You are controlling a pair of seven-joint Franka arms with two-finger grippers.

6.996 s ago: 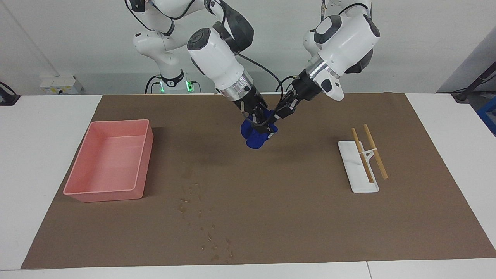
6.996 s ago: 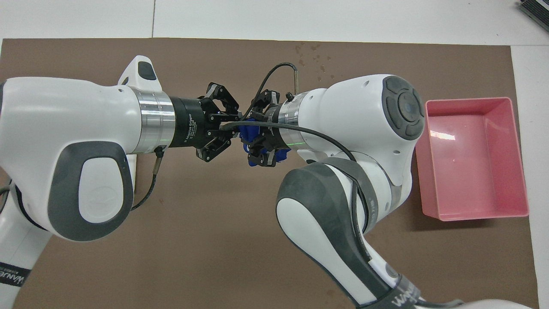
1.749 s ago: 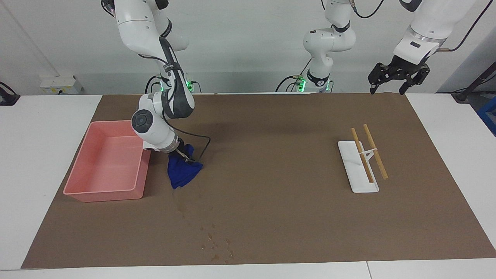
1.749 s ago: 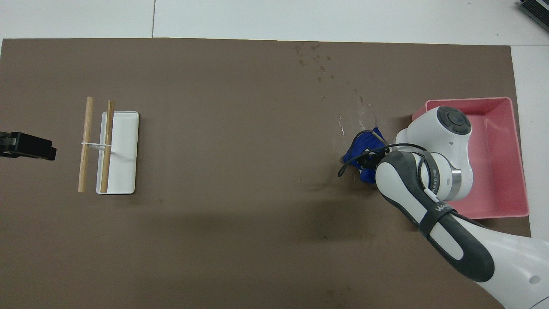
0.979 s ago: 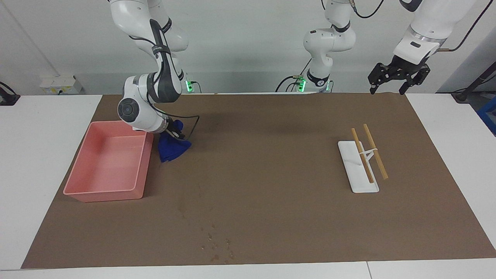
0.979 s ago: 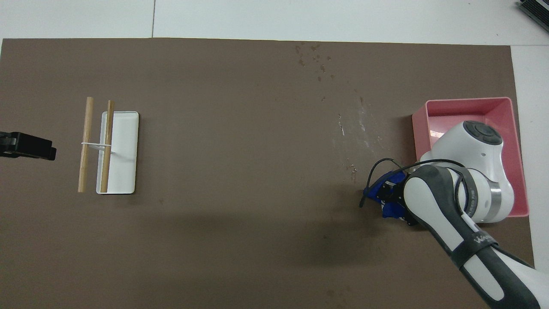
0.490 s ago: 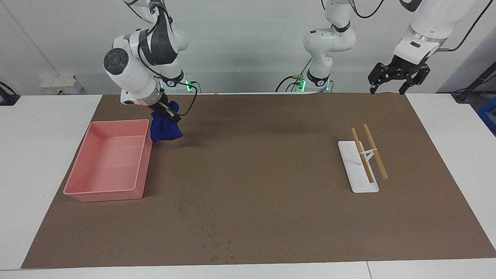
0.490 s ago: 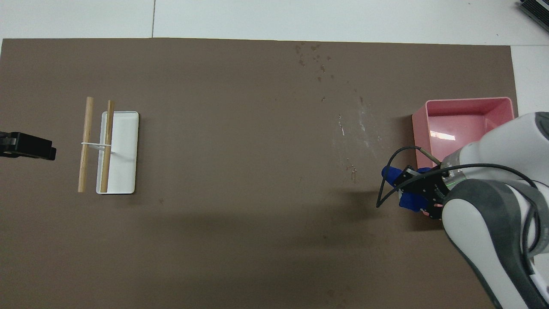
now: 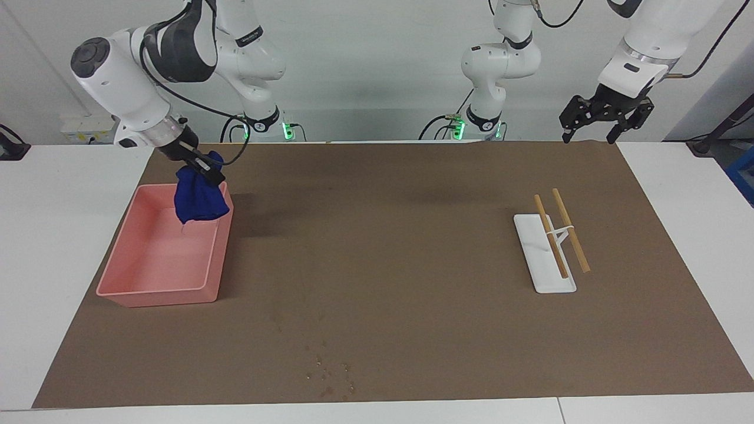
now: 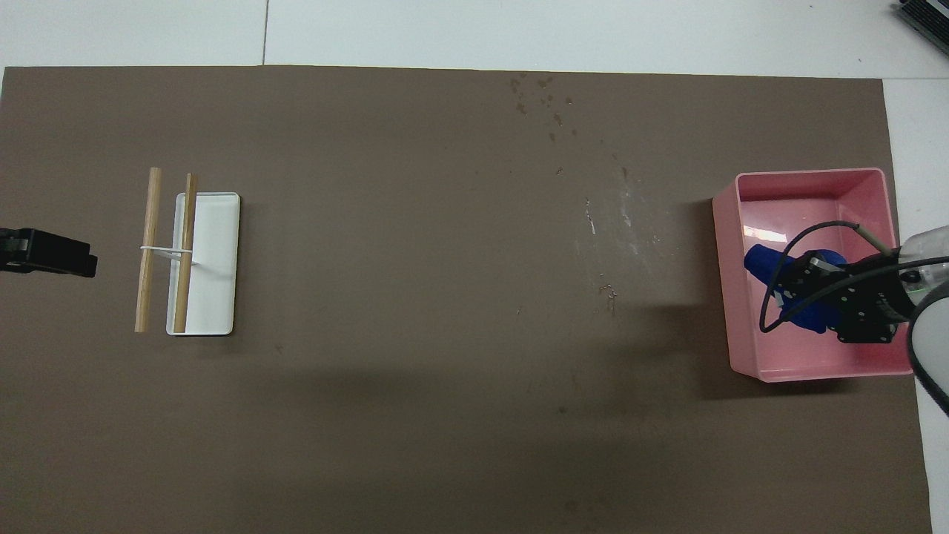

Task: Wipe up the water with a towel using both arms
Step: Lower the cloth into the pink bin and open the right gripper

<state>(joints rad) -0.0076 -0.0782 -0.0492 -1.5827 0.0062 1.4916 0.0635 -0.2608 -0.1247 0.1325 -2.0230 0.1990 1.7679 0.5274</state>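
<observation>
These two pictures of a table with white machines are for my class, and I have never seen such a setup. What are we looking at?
Two white robot arms work at a table covered with brown paper. One picture faces the robots; the other looks down from above them. The right gripper holds a blue towel over a pink bin. The left gripper waits, open, above its own end. Water droplets remain on the paper's edge farthest from the robots. A white tray with two wooden sticks lies toward the left arm's end.

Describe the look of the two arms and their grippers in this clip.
Both are white jointed arms with dark grey joint covers and silver wrist rings. The right gripper and left gripper are black two-finger units. A black cable loops beside the right wrist; green lights glow at both bases.
</observation>
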